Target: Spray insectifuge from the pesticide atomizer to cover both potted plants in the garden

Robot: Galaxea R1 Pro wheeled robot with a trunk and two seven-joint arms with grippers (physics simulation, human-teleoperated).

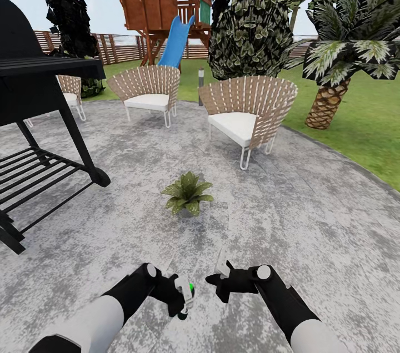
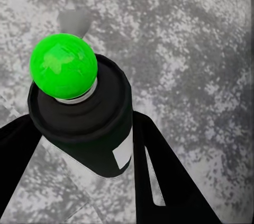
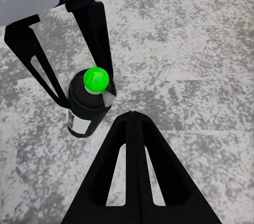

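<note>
My left gripper point(image 1: 183, 298) is shut on the pesticide atomizer point(image 1: 188, 292), a dark bottle with a bright green cap, held low over the mottled grey patio point(image 1: 289, 220). In the left wrist view the atomizer point(image 2: 90, 129) sits between the two black fingers point(image 2: 164, 176). The right wrist view looks at the same atomizer point(image 3: 84, 109) in the left gripper point(image 3: 87, 97). My right gripper point(image 1: 214, 280) hangs just right of it, shut point(image 3: 132, 115) and holding nothing. One potted plant point(image 1: 187, 193) stands on the paving ahead. The second plant is out of view. I can make out no insectifuge specks.
A black grill point(image 1: 39, 92) with a slatted lower shelf stands close at the left. Woven chairs point(image 1: 247, 111) point(image 1: 147, 89) line the patio's far side, with a bollard lamp point(image 1: 201, 86) between them. A palm point(image 1: 333, 97) and lawn point(image 1: 366, 136) lie to the right.
</note>
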